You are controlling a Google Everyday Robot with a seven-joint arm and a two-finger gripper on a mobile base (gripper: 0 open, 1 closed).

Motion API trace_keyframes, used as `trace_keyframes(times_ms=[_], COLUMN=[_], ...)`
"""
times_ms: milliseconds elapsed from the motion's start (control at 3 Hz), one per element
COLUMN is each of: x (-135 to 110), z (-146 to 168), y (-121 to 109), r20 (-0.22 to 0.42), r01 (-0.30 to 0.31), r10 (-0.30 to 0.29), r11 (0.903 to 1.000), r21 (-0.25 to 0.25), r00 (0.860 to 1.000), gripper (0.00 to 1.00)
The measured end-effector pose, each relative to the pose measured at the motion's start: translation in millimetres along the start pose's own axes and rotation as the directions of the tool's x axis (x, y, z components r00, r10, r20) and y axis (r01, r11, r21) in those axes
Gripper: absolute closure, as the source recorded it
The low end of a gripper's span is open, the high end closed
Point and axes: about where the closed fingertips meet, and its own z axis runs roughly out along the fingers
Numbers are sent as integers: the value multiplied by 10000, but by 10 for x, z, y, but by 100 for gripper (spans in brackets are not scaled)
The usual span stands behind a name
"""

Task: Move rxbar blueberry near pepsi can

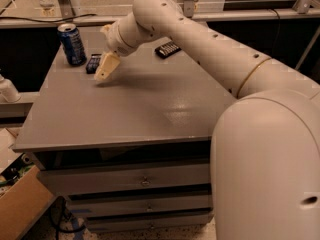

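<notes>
**Navy bar flat by the blue can, tool just over its edge**

Navy and nearly black in this light, the rxbar blueberry [92, 63] lies flat on the grey surface [150, 109], in the far left part of it. Its long axis runs roughly front to back, one short end toward the far edge and the other toward the near edge, leaning slightly to the right in the picture as it goes back. A few pale marks show on the wrapper, but no word of them can be read.

The pepsi can [71, 44] stands upright just beside the bar, on its left in the picture, with a narrow strip of surface between them. The can is blue with a silver top rim; no lettering on its side is legible.

The cream tool [106, 68] is at the bar's right side in the picture, pointing down and to the left, its tip close over the surface and overlapping the bar's right edge. The tool is open, but I cannot tell whether it touches the bar. The arm [200, 39] reaches to it from the right, across the far half of the surface.

A black bar wrapper [167, 49] with pale lettering, too small to read, lies farther right, partly under the arm, well apart from the navy bar. Drawers [145, 181] sit below the surface, and a cardboard box [20, 211] is on the floor at lower left.
</notes>
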Motion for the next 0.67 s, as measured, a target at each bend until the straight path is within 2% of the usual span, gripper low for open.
trace_keyframes(times_ms=[333, 667], x=[-39, 39], z=[-28, -178], y=[18, 21], r20=[248, 614], r01=[-150, -853], r10=[155, 893], r11=[9997, 9942], r21=[-171, -655], r00=[9996, 9941], gripper=[0, 0])
